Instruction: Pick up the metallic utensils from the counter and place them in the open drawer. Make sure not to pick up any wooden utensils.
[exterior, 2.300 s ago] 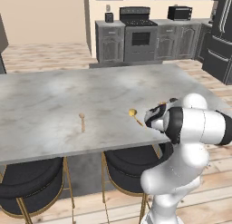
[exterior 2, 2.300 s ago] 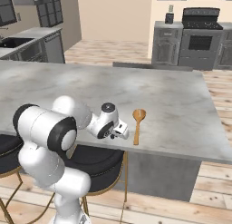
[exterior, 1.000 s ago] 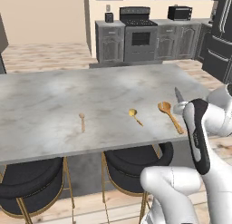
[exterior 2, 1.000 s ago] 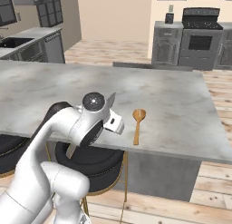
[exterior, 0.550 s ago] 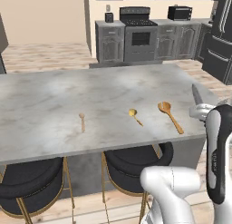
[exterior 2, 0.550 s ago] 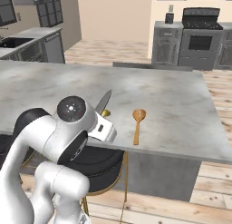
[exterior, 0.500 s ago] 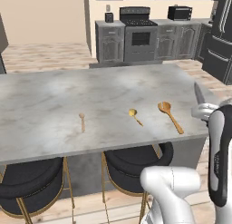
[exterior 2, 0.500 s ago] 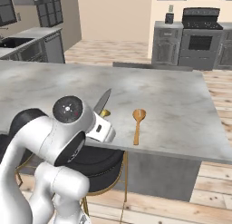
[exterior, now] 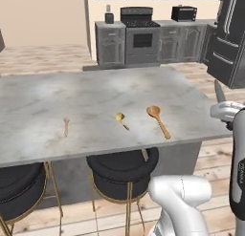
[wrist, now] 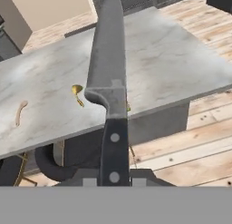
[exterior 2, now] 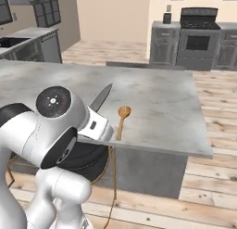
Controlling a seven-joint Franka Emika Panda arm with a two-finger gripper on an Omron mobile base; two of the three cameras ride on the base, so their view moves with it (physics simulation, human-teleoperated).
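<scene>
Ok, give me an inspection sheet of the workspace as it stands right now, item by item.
Surface: counter, pale marbled stone.
Job's things: knife lifted off the counter, blade pointing up and away from the hand. Open drawer: nothing seen.
Clutter: long wooden spoon, small spoon and small wooden spoon, all lying on the counter.
Grippers: gripper shut on the knife's black handle.
Cables: nothing seen.
Surroundings: black stools under the counter; stove and dark cabinets behind.
</scene>
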